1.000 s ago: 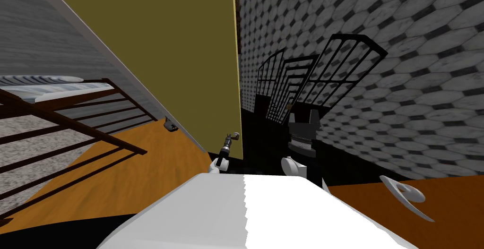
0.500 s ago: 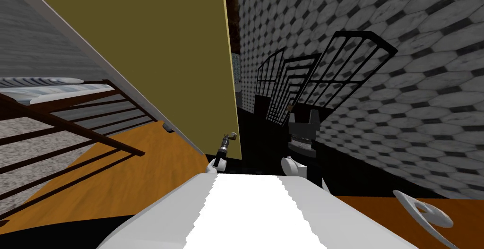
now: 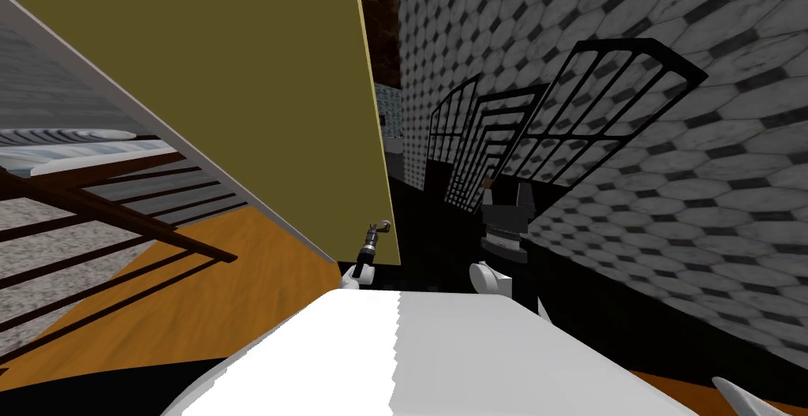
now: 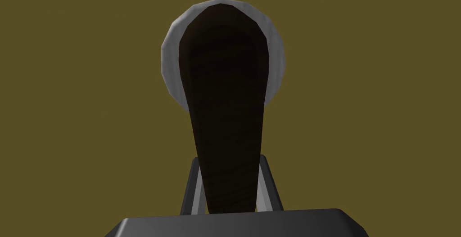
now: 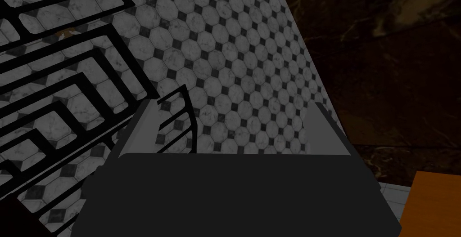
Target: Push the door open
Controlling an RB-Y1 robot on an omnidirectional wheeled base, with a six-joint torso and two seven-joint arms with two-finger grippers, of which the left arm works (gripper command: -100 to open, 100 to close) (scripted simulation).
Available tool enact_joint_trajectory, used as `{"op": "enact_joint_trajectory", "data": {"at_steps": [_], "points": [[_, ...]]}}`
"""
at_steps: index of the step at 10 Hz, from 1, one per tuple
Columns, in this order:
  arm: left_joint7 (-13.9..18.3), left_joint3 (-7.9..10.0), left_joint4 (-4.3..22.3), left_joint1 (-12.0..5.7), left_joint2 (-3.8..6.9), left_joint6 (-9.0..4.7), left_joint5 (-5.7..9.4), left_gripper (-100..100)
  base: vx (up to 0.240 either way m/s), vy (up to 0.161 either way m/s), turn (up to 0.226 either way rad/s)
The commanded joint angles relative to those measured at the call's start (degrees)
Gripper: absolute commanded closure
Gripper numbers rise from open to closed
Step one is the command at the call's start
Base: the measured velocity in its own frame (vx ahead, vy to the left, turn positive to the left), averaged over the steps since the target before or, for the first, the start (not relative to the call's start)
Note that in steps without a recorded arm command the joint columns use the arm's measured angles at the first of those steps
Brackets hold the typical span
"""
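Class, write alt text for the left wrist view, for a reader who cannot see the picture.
The left gripper is shut on the end of a dark lever handle, its two grey fingers pressing its sides. The handle runs to a round grey plate on a flat olive door.

Left gripper (image 4: 229, 158) jaws tight (right gripper (image 5: 234, 107) jaws wide)

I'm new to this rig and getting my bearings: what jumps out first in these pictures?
The olive door looms across the head view's upper left, and the left gripper is shut on its dark handle. To the right, black wire racks stand along a grey tiled wall, with the open right gripper facing them.
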Motion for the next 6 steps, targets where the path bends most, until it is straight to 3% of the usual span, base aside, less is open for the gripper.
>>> {"op": "enact_joint_trajectory", "data": {"at_steps": [1, 4, 6], "points": [[0.1, 0.8, 0.2, -0.33, -0.1, -0.24, 0.16, 100, 0.136, -0.103, 0.039], [0.3, 2.45, 0.3, -0.28, -0.19, -0.31, 0.52, 100, 0.164, -0.119, 0.051], [0.0, 3.56, -0.3, 0.29, 0.74, 0.02, 1.13, 100, 0.101, -0.021, 0.046]]}}
